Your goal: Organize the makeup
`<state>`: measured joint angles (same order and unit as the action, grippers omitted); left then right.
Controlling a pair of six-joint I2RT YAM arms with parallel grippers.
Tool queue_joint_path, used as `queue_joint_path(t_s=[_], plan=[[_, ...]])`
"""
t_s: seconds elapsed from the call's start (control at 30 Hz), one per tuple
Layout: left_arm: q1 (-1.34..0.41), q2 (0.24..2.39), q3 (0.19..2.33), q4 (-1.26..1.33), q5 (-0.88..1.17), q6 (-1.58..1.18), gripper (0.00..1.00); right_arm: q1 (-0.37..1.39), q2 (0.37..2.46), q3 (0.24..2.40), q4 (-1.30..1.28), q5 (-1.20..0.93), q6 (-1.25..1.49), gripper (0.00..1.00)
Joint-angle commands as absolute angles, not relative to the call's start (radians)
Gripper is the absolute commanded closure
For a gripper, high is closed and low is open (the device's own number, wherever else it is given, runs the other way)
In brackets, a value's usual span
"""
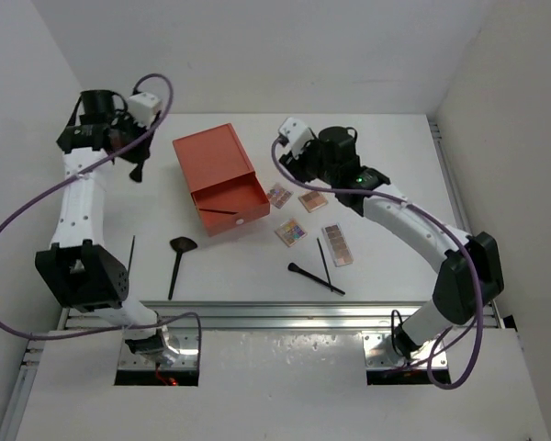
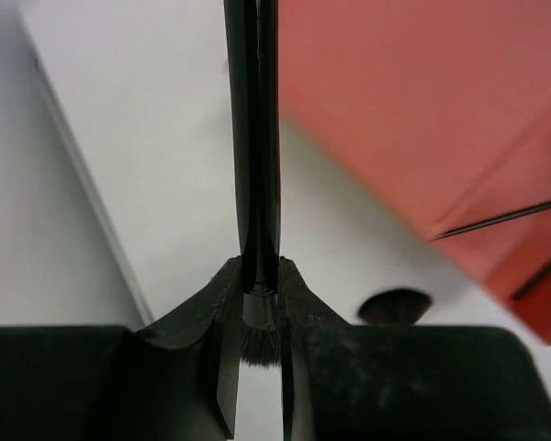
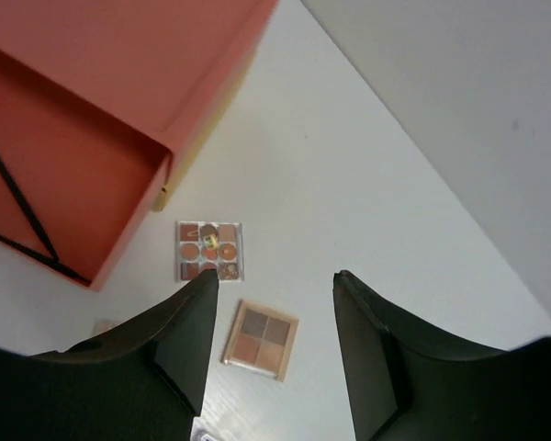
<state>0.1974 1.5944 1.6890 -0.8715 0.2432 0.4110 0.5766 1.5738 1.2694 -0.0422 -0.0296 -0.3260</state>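
Black and narrow, the left end effector [image 2: 259,285] is clamped around the handle of a slim brush [image 2: 255,138], with a tuft of bristles showing between its fingers close to the camera and the handle running out past the tips. It hangs near the far-left corner of the white surface [image 1: 386,276], beside the orange drawer box [image 1: 211,161], whose pulled-out drawer already holds two thin black pencils [image 3: 18,197]. The right end effector [image 3: 275,280] is half open and holds nothing. It hovers right of the box, toward the far edge, over a brown four-pan palette [image 3: 260,340] and just past a multicoloured palette [image 3: 209,250]. Nearer the front edge lie another square palette [image 1: 291,231], a long palette [image 1: 336,244], a crossed brush and pencil [image 1: 323,260], a fan brush [image 1: 179,257] and a lone pencil [image 1: 131,250] toward the left edge. The palettes look light, stiff and flat, probably slippery plastic lying flush on the surface. They are best pinched across two opposite edges, since pressing on the pans could crack the powder. The brushes look light and rigid, so gripping mid-handle should keep them from swinging.
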Motion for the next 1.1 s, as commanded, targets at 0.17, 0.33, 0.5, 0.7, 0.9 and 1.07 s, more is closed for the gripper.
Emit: queue_joint_path(t_s=[0.17, 0.33, 0.5, 0.7, 0.9, 1.07], plan=[[-0.199, 1.615, 1.749, -0.937, 0.193, 0.475, 1.0, 0.427, 1.464, 1.189, -0.153, 0.058, 0.028, 0.48], [-0.328, 1.7, 1.73, -0.925, 0.164, 0.476, 1.0, 0.422, 1.402, 1.074, -0.147, 0.083, 0.032, 0.48], [-0.373, 1.747, 1.668, -0.897, 0.127, 0.486, 1.0, 0.419, 1.378, 1.057, -0.189, 0.094, 0.038, 0.48], [-0.373, 1.738, 1.566, -0.871, 0.137, 0.495, 0.95, 0.419, 1.355, 1.02, -0.244, 0.086, 0.06, 0.39], [-0.364, 1.729, 1.566, -0.871, 0.137, 0.474, 0.83, 0.419, 1.351, 1.006, -0.288, 0.057, 0.087, 0.33], [-0.341, 1.72, 1.557, -0.871, 0.158, 0.451, 0.86, 0.416, 1.341, 1.002, -0.298, 0.054, 0.087, 0.33]])
